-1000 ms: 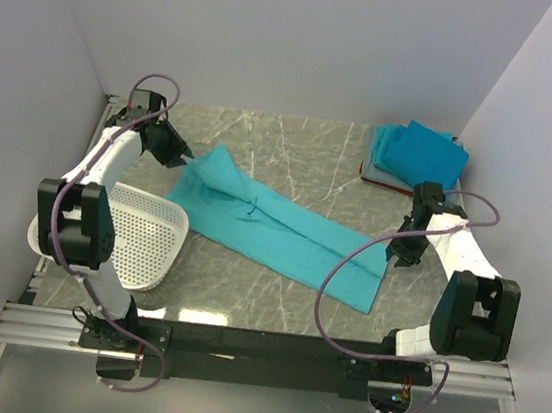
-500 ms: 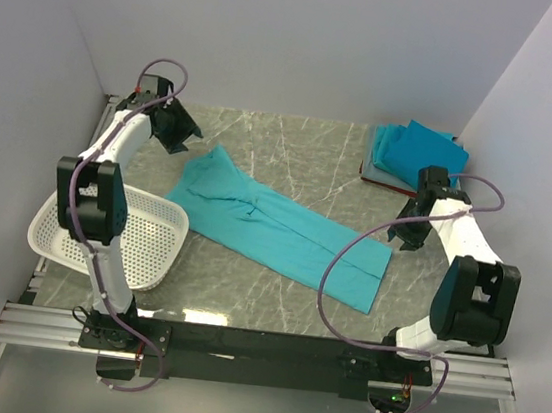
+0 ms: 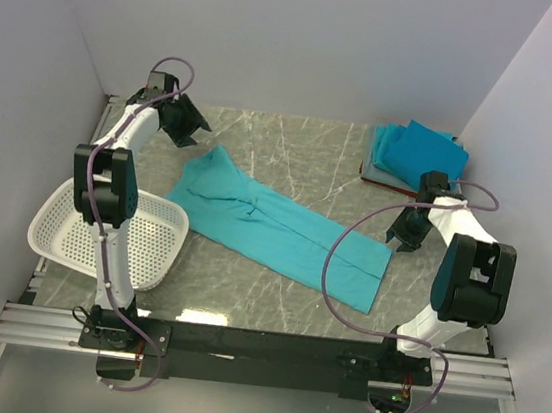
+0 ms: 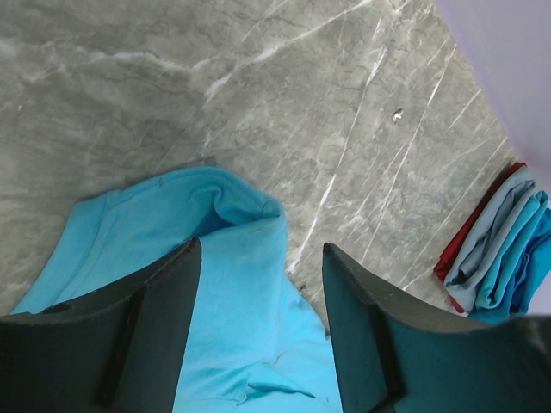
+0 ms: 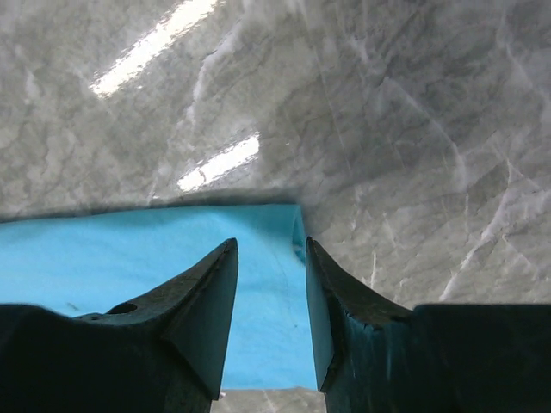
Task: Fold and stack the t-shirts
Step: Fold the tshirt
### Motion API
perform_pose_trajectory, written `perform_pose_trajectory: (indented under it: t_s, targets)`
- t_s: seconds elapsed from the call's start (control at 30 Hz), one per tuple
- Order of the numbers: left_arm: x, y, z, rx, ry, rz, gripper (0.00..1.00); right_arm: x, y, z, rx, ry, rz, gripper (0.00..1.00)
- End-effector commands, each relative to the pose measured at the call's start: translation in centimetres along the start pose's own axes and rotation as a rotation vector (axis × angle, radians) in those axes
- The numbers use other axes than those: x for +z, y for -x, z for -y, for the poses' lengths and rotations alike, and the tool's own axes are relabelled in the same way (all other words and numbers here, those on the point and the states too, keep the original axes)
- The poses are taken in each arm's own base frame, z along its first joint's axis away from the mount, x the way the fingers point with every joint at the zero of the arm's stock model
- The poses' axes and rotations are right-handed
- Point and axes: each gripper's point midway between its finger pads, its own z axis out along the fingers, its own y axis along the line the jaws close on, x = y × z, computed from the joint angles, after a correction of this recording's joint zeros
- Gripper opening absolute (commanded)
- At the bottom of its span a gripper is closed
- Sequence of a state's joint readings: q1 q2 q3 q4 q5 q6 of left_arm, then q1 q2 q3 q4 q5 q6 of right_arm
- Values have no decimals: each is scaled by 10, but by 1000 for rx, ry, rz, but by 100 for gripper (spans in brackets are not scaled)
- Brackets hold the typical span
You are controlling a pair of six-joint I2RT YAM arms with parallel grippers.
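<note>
A teal t-shirt point(image 3: 278, 227), folded into a long strip, lies diagonally across the marble table. Its bunched upper end shows in the left wrist view point(image 4: 232, 284); its lower right corner shows in the right wrist view point(image 5: 164, 258). My left gripper point(image 3: 192, 134) is open and empty, raised above the strip's upper end at the far left. My right gripper point(image 3: 405, 235) is open and empty, just off the strip's right corner. A stack of folded t-shirts point(image 3: 415, 155), teal over grey-blue and red, sits at the far right, also in the left wrist view point(image 4: 504, 249).
A white perforated basket point(image 3: 116, 235) lies tilted at the near left beside the left arm. Walls enclose the table on three sides. Cables loop over both arms.
My left gripper let go of the shirt's upper end and drew back toward the far left corner. My right gripper drew slightly toward the far side, off the strip's corner. The shirt settled flat.
</note>
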State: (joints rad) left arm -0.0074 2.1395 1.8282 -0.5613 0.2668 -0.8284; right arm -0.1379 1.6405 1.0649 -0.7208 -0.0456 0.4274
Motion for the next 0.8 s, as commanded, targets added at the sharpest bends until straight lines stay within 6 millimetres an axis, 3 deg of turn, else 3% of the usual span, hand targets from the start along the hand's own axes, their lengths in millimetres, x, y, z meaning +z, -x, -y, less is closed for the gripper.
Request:
perform_pose_trajectory:
  t_s: [0.0, 0.23, 0.43, 0.77]
  targets:
    - [5, 12, 18, 10, -66, 13, 64, 10, 2, 8, 2, -16, 8, 44]
    - [21, 12, 12, 14, -51, -10, 64, 20, -8, 6, 16, 8, -27, 42]
    - [39, 0, 14, 6, -63, -48, 64, 31, -15, 9, 22, -6, -56, 36]
    - [59, -18, 21, -12, -90, -98, 63, 31, -15, 10, 22, -9, -58, 27]
